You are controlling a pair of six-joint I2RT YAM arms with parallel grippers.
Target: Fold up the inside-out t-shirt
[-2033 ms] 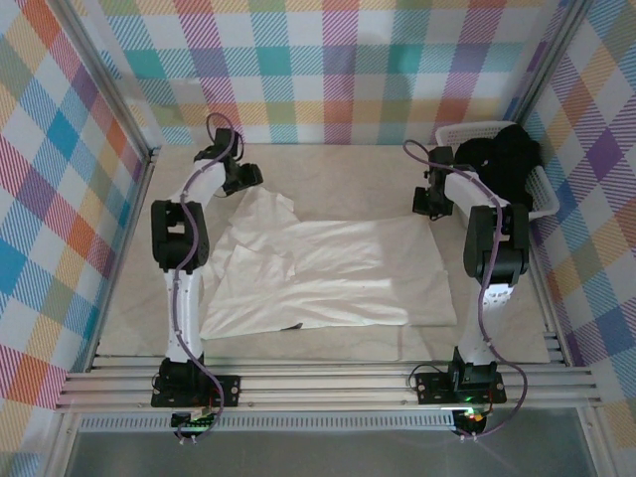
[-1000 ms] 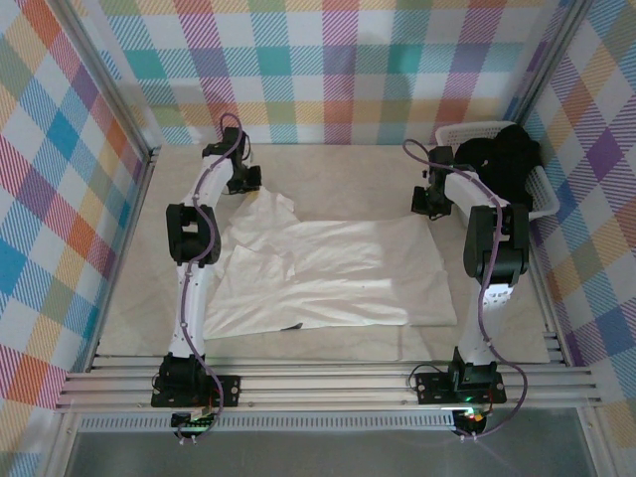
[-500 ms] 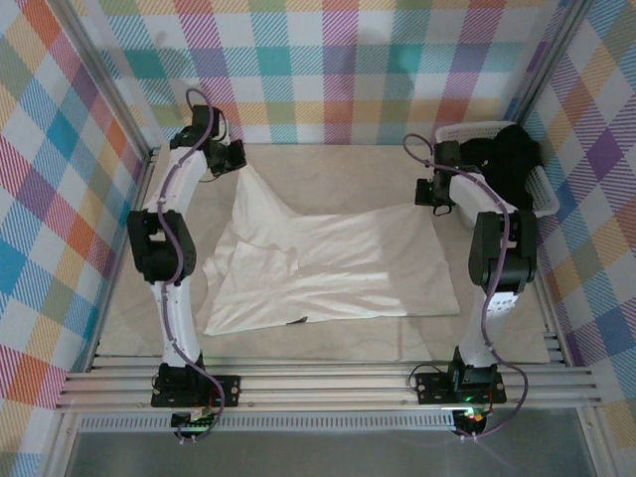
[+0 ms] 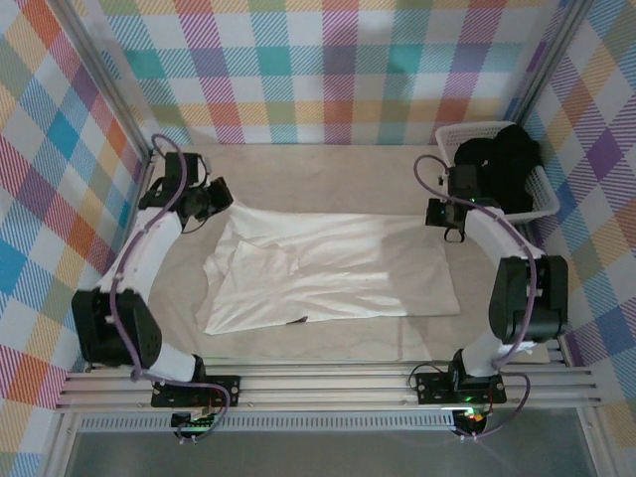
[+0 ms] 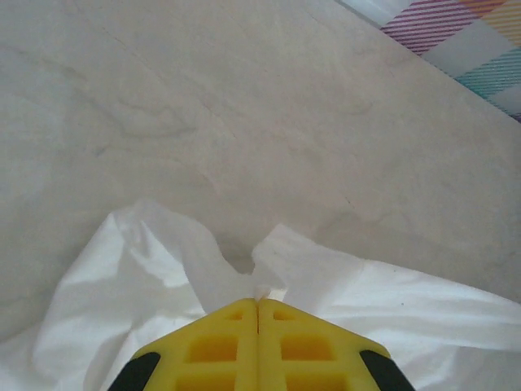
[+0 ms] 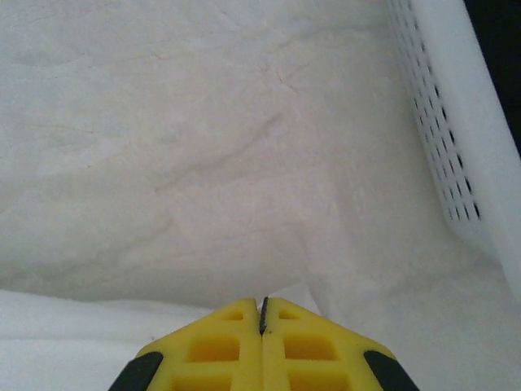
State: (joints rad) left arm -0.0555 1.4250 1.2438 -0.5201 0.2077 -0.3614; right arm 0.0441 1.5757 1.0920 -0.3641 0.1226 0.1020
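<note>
- The white plastic basket (image 4: 545, 204) stands at the far right of the table (image 4: 328, 169), with a black garment (image 4: 497, 159) inside it.
- The inside-out t-shirt (image 4: 328, 268) lies spread on the table to the left of the basket. Its far edge is pulled into a nearly straight line, and its far right corner is near the basket's near left side.
- The right gripper (image 4: 450, 234) is just left of the basket. In the right wrist view its 2 yellow fingers (image 6: 220, 342) are pressed together, pinching the shirt's edge (image 6: 65, 334), with the basket's perforated wall (image 6: 440, 122) close by.
- The left gripper (image 4: 221, 199) is well apart from the basket, across the shirt from it. Its 2 fingers (image 5: 212, 342) are closed tight on a puckered bit of white cloth (image 5: 146, 277) at the far left corner.
</note>
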